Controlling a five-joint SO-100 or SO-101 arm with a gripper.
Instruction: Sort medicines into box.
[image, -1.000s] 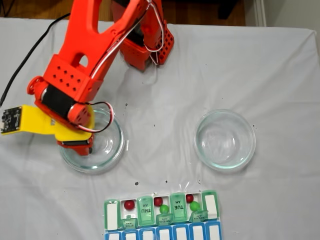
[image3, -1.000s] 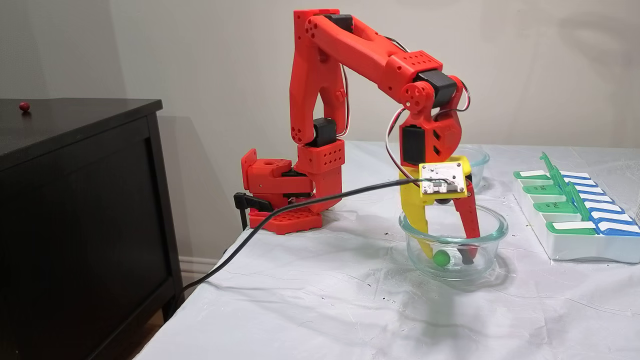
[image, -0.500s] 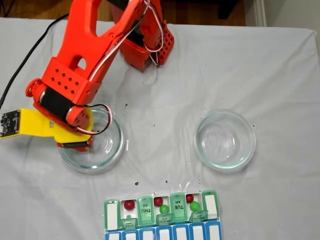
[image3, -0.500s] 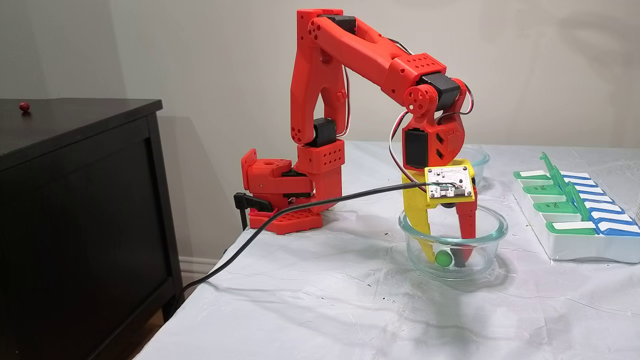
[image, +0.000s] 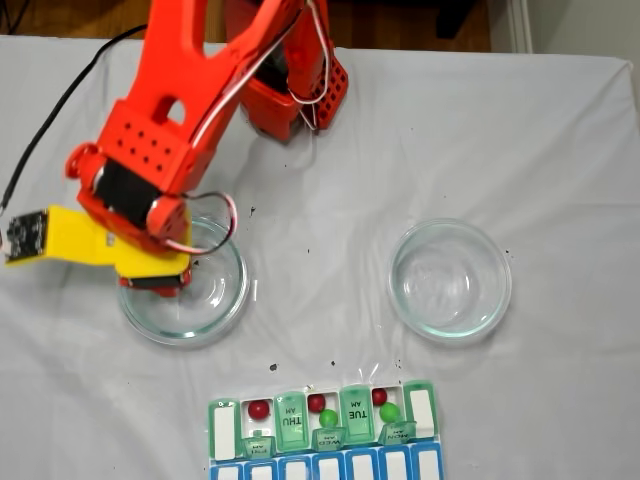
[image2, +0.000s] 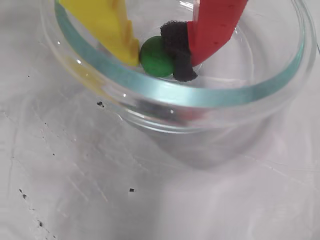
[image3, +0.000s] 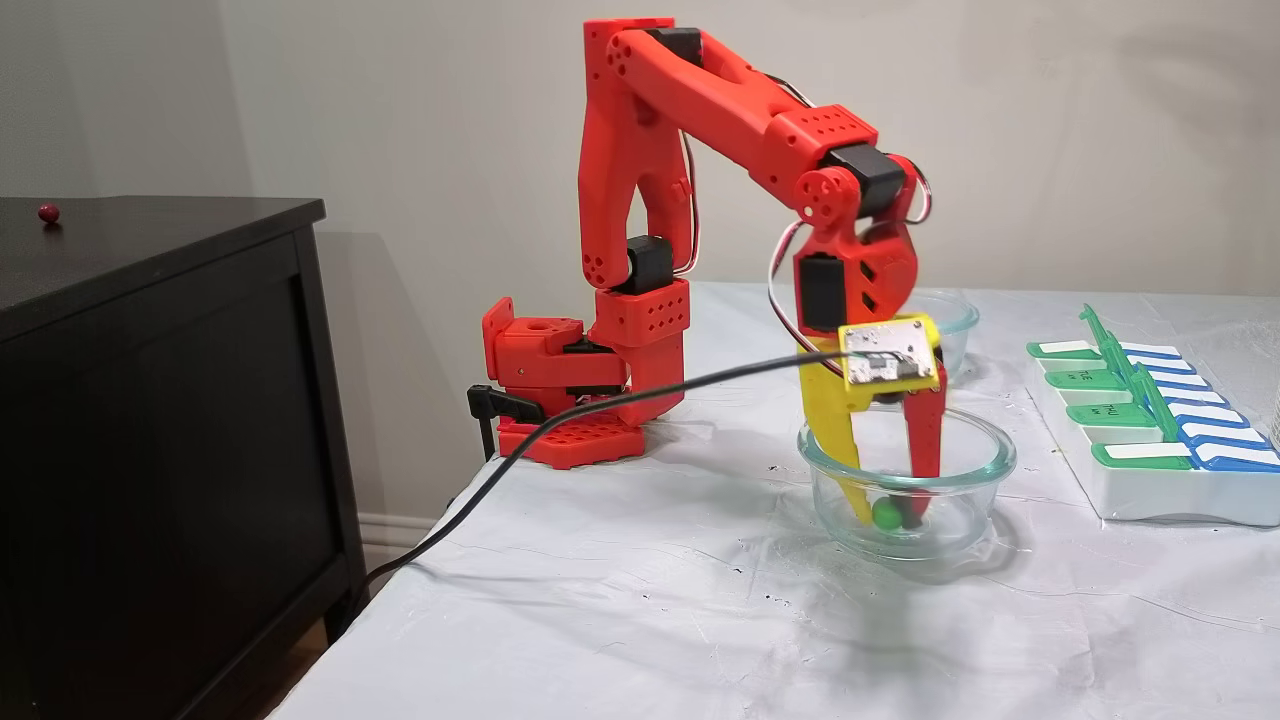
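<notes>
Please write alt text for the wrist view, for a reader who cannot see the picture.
The gripper holds a green pill between its yellow finger and its red finger with a black foam pad, inside a clear glass dish. The dish stands on a white cloth with small dark specks.
</notes>
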